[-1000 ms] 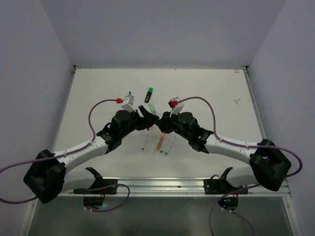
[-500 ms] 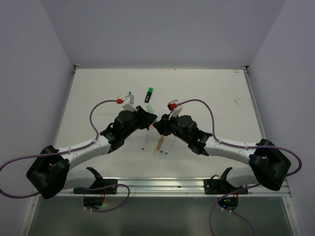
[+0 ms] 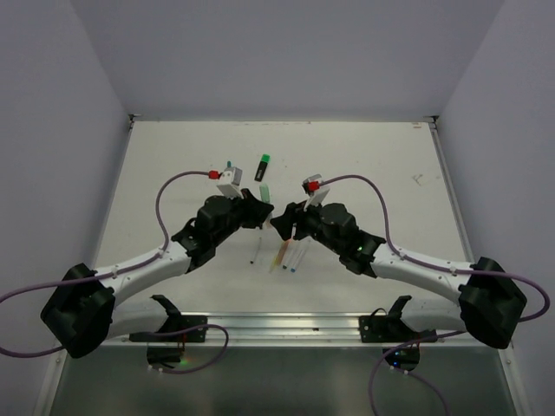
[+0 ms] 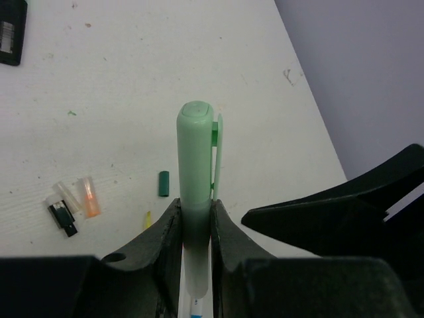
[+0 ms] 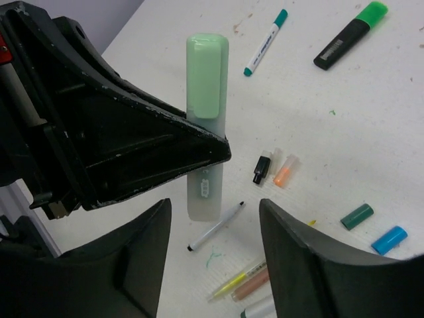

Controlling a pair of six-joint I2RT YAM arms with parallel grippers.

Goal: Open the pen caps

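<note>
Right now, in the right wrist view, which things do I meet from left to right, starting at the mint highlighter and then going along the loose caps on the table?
mint highlighter → black cap → orange cap → dark green cap → blue cap

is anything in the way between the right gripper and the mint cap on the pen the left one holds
Nothing visible. The mint cap stands bare beyond the left gripper, which clamps only the barrel. The open right gripper faces it with no other thing between.
</note>
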